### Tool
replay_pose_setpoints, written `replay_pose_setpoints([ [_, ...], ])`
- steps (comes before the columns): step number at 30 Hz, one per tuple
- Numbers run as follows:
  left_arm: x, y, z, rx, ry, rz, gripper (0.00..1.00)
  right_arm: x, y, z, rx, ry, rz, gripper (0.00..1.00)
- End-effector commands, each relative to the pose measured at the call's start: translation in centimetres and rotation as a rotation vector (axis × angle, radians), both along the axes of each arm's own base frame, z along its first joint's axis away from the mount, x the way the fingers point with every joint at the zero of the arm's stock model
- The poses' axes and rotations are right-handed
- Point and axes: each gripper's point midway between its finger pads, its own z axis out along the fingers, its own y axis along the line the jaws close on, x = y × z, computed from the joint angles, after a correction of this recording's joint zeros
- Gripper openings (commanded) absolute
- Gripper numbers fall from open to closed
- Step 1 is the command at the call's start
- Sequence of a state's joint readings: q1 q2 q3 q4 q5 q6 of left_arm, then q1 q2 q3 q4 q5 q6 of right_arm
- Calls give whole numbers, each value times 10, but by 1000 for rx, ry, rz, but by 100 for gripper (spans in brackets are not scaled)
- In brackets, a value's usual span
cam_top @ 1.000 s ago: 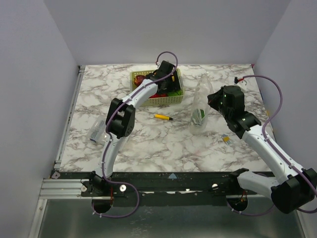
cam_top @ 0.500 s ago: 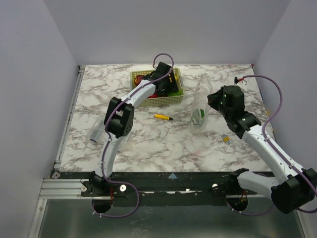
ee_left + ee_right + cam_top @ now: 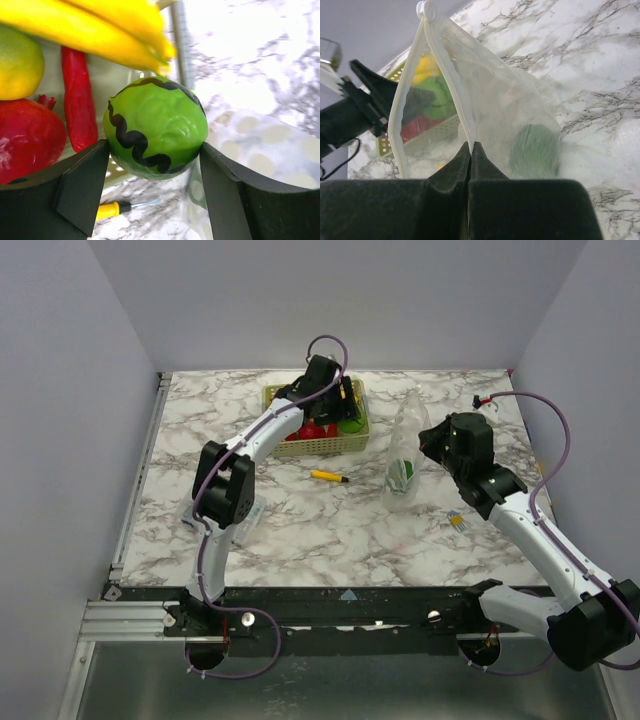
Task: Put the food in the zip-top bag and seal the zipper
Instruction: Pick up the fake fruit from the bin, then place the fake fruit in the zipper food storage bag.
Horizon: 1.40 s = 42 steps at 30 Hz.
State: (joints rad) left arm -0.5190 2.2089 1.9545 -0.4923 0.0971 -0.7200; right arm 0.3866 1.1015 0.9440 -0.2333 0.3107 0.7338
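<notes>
Fruit (image 3: 155,127), round and green with wavy black stripes, sits pinched in the left gripper (image 3: 152,150) at the mesh basket (image 3: 310,447), just beside the banana (image 3: 100,25). The right gripper (image 3: 471,150) is clenched on the zip-top bag (image 3: 505,110) at its mouth edge, holding it upright on the surface (image 3: 300,520) with one green item (image 3: 535,147) inside.

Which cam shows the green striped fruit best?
Left wrist: the green fruit sits mid-frame, touching both fingers of the left tool. Top view: a green speck in the basket. Right wrist: maybe the green blur behind the bag.
</notes>
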Motion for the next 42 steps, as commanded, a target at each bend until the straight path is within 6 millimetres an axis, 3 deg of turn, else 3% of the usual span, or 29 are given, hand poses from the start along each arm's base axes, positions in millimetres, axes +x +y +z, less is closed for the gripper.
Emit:
replay_pose_setpoints([
  [1,-12,-17,108,-160,-202,-140,47,0,-4,2,10,-5,-24,1],
  [9,-74,-41,229,-572,-431,-354,42,0,-4,3,16,-7,-23,1],
  [13,-105,-48,261,-666,-550,-436,39,0,-4,5,18,-10,-25,1],
  [18,-130,-64,240,-671,-585,-440,38,2,-1,5,35,-13,-22,1],
  [22,-135,-72,229,-650,-571,-439,38,0,-1,5,40,-15,-19,1],
  [26,-142,-81,229,-684,-556,-460,39,-1,-3,7,40,-21,-25,1],
  [34,-126,-83,196,-573,-478,-391,44,-3,-2,10,49,-30,-21,1],
  [38,-121,-86,182,-475,-456,-381,59,-3,-3,10,52,-30,-25,1],
  [42,-119,-86,181,-413,-467,-366,83,-3,-1,9,54,-25,-19,1],
])
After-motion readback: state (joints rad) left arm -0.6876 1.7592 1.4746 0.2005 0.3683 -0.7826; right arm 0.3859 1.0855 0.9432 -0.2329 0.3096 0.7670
